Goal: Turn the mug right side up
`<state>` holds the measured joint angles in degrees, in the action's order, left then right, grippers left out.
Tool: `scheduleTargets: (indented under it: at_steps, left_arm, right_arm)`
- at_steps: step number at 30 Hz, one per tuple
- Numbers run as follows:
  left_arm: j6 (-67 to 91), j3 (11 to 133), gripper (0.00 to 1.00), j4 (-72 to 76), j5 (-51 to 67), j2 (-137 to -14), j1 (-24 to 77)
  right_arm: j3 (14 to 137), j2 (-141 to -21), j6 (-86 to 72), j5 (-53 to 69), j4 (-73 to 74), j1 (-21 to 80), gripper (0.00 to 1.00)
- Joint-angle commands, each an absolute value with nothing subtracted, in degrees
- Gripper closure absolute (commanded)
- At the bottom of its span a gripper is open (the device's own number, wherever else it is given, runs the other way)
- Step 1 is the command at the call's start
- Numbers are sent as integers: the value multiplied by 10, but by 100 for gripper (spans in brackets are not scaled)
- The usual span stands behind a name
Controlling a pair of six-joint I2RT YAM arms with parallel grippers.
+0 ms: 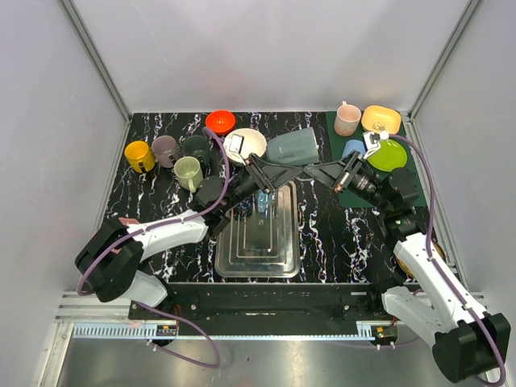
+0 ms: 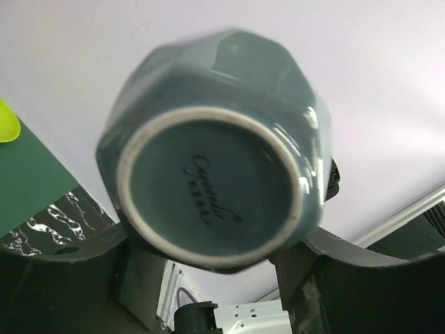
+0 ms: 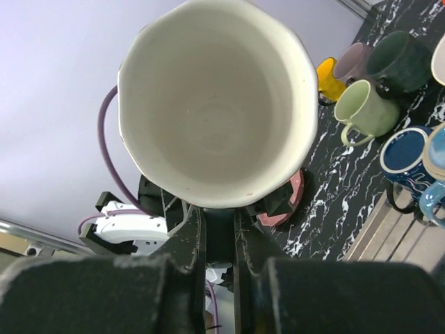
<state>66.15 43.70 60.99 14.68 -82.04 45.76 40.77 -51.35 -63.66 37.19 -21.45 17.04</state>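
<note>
Two grippers meet at the one task object, a blue-grey faceted glazed mug (image 1: pixel 292 147) held in the air on its side over the middle of the table, just beyond the far end of a ribbed steel tray (image 1: pixel 242 260). Left gripper (image 2: pixel 215 261): jaws spread wide, the fingers below the mug's body near its unglazed foot ring, not gripping it. Right gripper (image 3: pixel 219 224): fingers drawn nearly together just under the mug's white-lined mouth, holding it by the handle.

Judged risks:
- The glaze is smooth and the wall faceted, so the mug may slip or twist in the right gripper's hold on the handle as it is rotated upright.
- If both arms do grip and move out of step, the mug could be wrenched loose.
- A dropped mug would strike the tray or the crockery near it.

Surface, left to right: black marble-patterned tabletop (image 1: pixel 322 234) carrying a yellow mug (image 1: pixel 139 155), a mauve mug (image 1: pixel 165 149), a pale green mug (image 1: pixel 188 172), a dark green mug (image 1: pixel 196 147), an orange bowl (image 1: pixel 219 122) and a white plate (image 1: pixel 251 141). At far right a dark green mat (image 1: pixel 337 153) carries a pink mug (image 1: pixel 347 119), a yellow bowl (image 1: pixel 380 119) and a lime-green plate (image 1: pixel 390 156). Room: plain pale panel walls (image 1: pixel 266 56) enclose the table.
</note>
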Motion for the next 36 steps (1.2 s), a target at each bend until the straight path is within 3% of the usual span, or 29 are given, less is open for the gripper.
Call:
scheduleTargets:
  at_steps: [1,9,12,18,19,20,22,27,31,36]
  left_arm:
    - [670,480,46,700,152,-824,458]
    - [668,495,76,714,161,-823,458]
    - [673,496,100,726,173,-824,458]
    - [660,513,100,679,220,-815,458]
    - [637,511,100,637,219,-803,459]
    - [624,505,100,618,215,-794,460]
    - [573,491,100,548,198,-760,460]
    - [398,519,100,286,99,-687,487]
    - [314,541,100,150,2,-657,504]
    - [269,593,100,41,-75,-698,536]
  right_arm:
    - [414,-483,-652,395,-307,171,100]
    - [394,-472,-628,414,-264,171,100]
    - [390,-468,-606,419,-232,172,100]
    - [419,-458,-521,409,-101,171,100]
    - [427,-456,-507,396,-78,172,94]
    - [436,-452,-493,389,-55,172,76]
    - [461,-447,-461,375,-3,172,56]
    - [508,-432,-393,313,124,171,17]
    - [535,-418,-366,232,217,172,9]
    - [562,-380,-354,45,346,171,9]
